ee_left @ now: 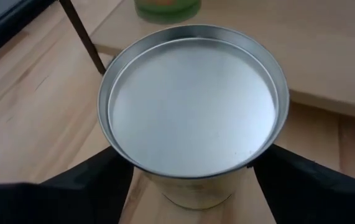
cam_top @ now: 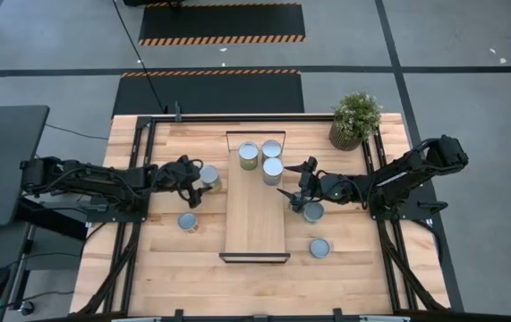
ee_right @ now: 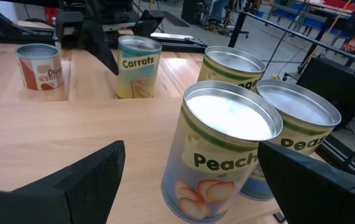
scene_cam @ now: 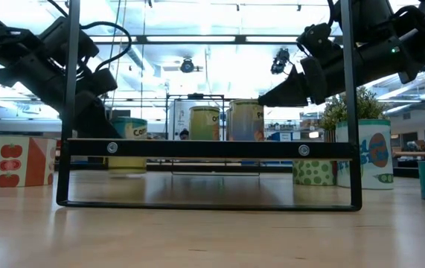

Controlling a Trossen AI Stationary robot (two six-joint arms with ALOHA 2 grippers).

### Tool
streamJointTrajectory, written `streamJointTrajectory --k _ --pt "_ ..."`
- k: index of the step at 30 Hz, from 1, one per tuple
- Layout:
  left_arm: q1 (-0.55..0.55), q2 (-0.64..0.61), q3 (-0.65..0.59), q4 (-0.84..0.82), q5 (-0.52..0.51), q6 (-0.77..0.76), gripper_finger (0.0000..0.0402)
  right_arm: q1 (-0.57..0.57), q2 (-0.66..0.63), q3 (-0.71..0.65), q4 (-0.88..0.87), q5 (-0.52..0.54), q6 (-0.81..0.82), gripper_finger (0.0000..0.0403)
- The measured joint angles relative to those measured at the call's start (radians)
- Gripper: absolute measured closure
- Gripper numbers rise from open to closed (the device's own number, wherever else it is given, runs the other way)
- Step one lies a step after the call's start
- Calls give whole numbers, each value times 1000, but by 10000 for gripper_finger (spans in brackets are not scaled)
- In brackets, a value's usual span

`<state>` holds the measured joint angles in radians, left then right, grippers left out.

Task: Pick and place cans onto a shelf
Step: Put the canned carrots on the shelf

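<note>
the left gripper stands at the carrots can on the tabletop, just left of the shelf. in the left wrist view 1 dark finger shows on each side of the can's silver top, close to its wall, but i cannot tell if they already press it. the right gripper hangs over the shelf's right side, its jaws apart and empty, pointing at the peach can, the nearest of 3 cans standing on the far part of the shelf. 4 more cans wait on the tabletop. risk: if the left jaws close off-centre, the carrots can may tip or slide against the shelf edge. the right gripper is also close enough to push the peach can into its neighbours.
</note>
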<state>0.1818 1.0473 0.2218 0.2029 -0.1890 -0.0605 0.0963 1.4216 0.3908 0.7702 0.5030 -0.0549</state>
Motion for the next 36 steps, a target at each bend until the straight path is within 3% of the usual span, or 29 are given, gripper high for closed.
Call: streamJointTrajectory --k 13,20,25,31,36 --pt "-3 0 37 88 36 -5 97 1 0 0 -9 0 0 28" --pt "-11 0 172 -85 40 29 97 16 0 0 -10 0 0 28" --pt "-11 0 210 -104 60 18 97 16 0 0 -9 1 -5 28" --pt "-17 40 212 -43 71 -33 97 16 0 0 -6 0 -6 28" --pt "-63 146 213 130 72 -38 97 16 0 0 -3 1 -8 28"
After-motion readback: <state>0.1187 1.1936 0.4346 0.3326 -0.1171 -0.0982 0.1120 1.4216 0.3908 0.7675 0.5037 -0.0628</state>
